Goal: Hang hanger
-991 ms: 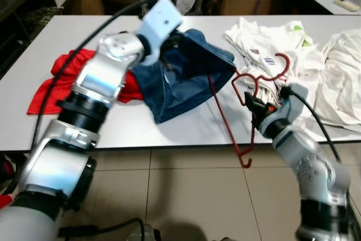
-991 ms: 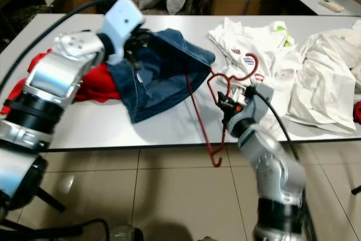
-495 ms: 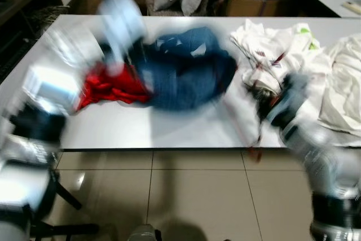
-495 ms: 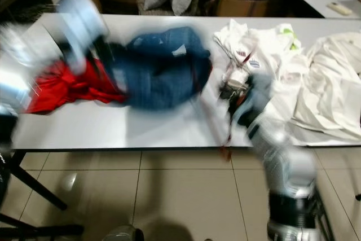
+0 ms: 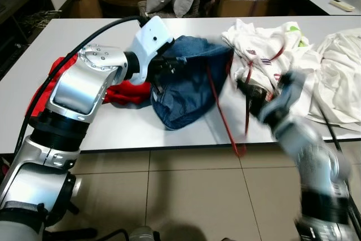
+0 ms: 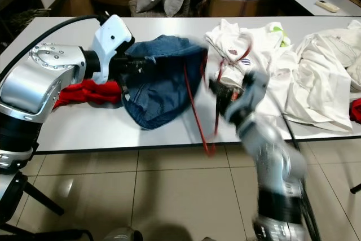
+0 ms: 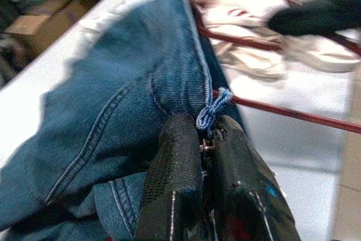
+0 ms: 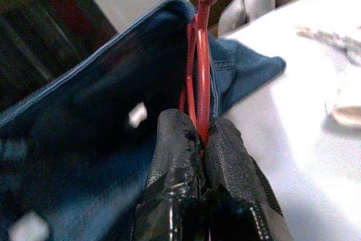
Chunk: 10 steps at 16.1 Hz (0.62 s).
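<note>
The red hanger is being gripped over the table by the right gripper, jaws clamped on it. The jeans are being pinched by the left gripper. Threading looks unfinished; hanging remains.

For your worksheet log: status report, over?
Left end effector shut on blue denim jeans. Right end effector shut on red wire hanger, part inside the jeans. White shirts heaped beside, over.
</note>
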Tool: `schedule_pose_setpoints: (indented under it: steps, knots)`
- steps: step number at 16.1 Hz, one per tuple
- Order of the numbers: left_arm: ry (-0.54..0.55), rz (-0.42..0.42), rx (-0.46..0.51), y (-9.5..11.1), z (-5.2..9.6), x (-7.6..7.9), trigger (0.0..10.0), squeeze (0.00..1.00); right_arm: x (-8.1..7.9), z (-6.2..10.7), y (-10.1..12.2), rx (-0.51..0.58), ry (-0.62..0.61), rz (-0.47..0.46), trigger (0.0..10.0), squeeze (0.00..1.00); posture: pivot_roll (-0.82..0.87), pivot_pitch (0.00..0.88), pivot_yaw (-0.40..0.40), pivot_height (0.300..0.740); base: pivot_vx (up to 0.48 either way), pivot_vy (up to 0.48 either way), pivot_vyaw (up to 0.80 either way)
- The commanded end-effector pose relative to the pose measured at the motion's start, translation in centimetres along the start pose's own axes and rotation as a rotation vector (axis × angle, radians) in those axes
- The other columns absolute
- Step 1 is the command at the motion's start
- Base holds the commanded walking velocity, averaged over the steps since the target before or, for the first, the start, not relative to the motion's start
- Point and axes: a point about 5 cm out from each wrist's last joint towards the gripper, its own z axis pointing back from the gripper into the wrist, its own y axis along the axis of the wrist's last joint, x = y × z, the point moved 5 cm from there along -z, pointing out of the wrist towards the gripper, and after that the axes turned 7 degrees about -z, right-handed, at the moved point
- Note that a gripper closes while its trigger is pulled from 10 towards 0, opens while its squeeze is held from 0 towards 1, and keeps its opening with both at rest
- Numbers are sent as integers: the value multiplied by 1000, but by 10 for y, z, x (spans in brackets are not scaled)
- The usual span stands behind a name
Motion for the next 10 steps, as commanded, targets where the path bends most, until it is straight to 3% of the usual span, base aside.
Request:
schedule_pose_setpoints:
  steps: [1, 2, 4, 7, 10]
  knots:
    - [-45, -35, 22, 13, 4, 3, 0, 0, 9, -2, 3, 30, -38, -37, 10000, 0, 0, 0, 44, 740, 0, 0, 0]
    - [-84, -80, -33, 6, 9, 4, 0, 0, 12, -15, 8, 63, -69, -86, 10000, 0, 8, 0, 45, 740, 0, 0, 0]
    - [-152, -77, -36, 7, 13, 12, 0, 0, 5, -28, 15, 103, -59, -163, 10000, 0, 18, 0, 46, 740, 0, 0, 0]
    - [-351, 78, 187, 56, 12, 41, 0, 0, -13, -49, 3, 98, -46, -235, 10000, 0, 35, 0, 50, 740, 0, 0, 0]
    - [-432, 170, 303, 83, 12, 44, 0, 0, -21, -60, -9, 81, -42, -241, 10000, 0, 37, 0, 55, 740, 0, 0, 0]
